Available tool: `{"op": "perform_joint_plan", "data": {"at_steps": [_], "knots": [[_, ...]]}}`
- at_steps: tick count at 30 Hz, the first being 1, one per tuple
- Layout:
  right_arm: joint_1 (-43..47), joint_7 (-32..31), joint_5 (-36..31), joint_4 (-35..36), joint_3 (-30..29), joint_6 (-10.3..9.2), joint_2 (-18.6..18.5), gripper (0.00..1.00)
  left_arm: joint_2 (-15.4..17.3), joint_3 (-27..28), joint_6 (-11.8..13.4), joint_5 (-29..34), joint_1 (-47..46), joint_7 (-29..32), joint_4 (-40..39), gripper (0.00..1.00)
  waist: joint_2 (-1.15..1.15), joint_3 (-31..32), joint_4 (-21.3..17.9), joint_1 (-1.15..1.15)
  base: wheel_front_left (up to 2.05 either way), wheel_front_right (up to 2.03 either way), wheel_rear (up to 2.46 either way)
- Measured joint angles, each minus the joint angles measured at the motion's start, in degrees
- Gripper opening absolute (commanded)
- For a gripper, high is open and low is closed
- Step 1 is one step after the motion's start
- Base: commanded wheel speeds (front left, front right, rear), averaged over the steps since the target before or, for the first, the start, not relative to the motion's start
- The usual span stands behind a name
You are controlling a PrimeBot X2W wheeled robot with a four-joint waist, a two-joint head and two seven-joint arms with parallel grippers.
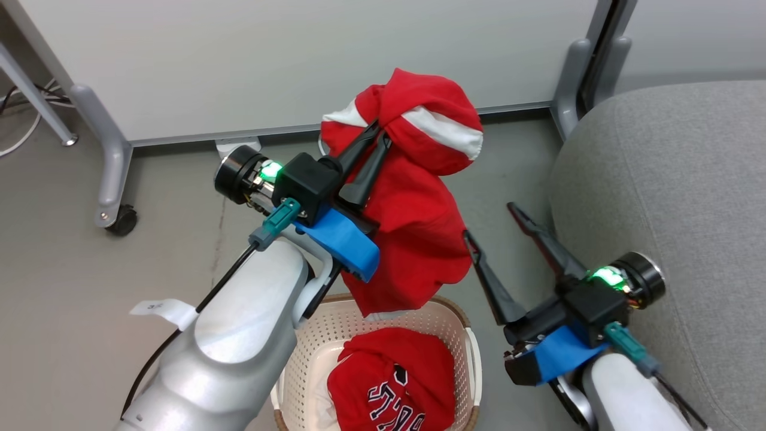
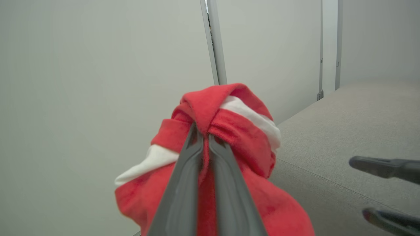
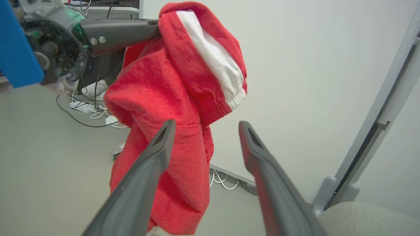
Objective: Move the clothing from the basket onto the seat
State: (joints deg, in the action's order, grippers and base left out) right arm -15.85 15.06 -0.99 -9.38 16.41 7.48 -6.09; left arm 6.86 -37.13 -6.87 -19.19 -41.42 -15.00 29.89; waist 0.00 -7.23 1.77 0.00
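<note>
Red banded garment [image 1: 413, 233] is held above the basket [image 1: 456, 312] in the clamped jaws of the left gripper [image 1: 380, 133], those of the right gripper [image 1: 489, 220] wide and empty; a carry rightward onto the seat [image 1: 670, 179] is judged next.

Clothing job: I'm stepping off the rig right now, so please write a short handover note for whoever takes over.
Left end effector: shut on the banded garment, holding it up over the basket. The garment's lower end hangs at the far rim, and I cannot tell whether it clears it.
Right end effector: open and empty, between the hanging garment and the seat.
Jersey: lying in the basket.
Done: banded garment lifted.
Left: carry it to the seat and release it, then fetch the jersey and place it there too.
</note>
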Motion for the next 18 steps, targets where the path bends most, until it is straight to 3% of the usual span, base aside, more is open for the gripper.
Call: {"op": "perform_joint_plan", "data": {"at_steps": [9, 18], "knots": [[-5.2, 0.0, -2.7, -8.5, 4.4, 0.0, -1.1, 1.0, -1.6, -2.3, -0.2, 0.0, -1.6, 0.0, -0.1, 0.0, 0.0, -0.5, 2.2, 0.0, 0.0, 0.0, 0.0], [-9.6, 0.0, -5.1, -12.6, 4.2, 0.0, 0.4, 1.0, -2.8, -4.6, -0.3, -0.5, -2.2, 0.0, -0.5, 0.0, 0.0, -0.6, 3.2, 0.0, 0.0, 0.0, 0.0]]}}
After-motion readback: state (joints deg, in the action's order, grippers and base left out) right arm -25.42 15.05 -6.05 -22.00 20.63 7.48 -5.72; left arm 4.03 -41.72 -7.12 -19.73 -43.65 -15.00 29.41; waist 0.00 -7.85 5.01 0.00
